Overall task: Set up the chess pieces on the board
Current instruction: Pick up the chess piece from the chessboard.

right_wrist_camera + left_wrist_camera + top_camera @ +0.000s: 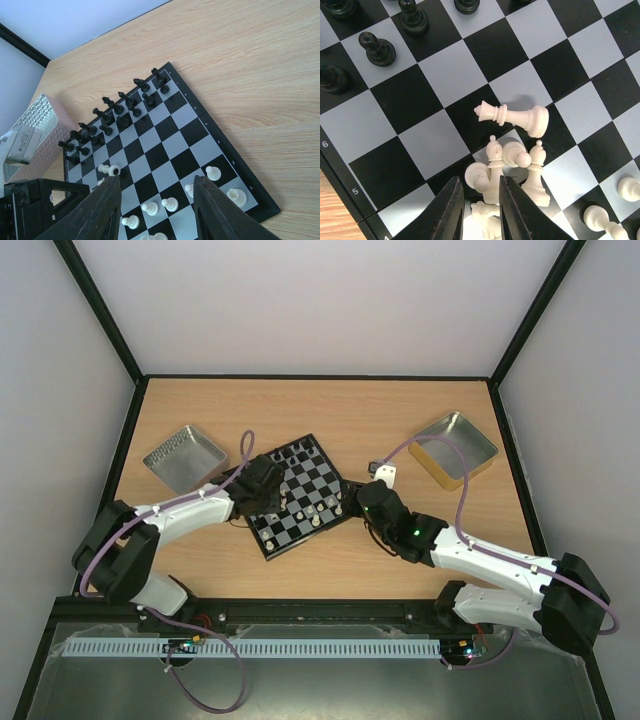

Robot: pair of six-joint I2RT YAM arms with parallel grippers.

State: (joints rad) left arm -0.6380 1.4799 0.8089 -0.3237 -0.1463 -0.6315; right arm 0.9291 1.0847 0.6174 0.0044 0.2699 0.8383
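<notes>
Left claw (479, 179) at the left edge of the board (420, 95): jaws narrowly apart around a small white piece (484, 214); clamped or not, cannot tell. Just beyond, a white cluster (495, 162). Then a tall white piece (512, 117) lies toppled, long axis crosswise to the reach. Right claw (157, 179) hangs apart, empty, farther off; left arm nearer.

Top camera looks down from the near edge over the whole surface (330, 400). Left wrist sits close above the board (445, 65); right wrist sees it obliquely, seemingly farther back.
</notes>
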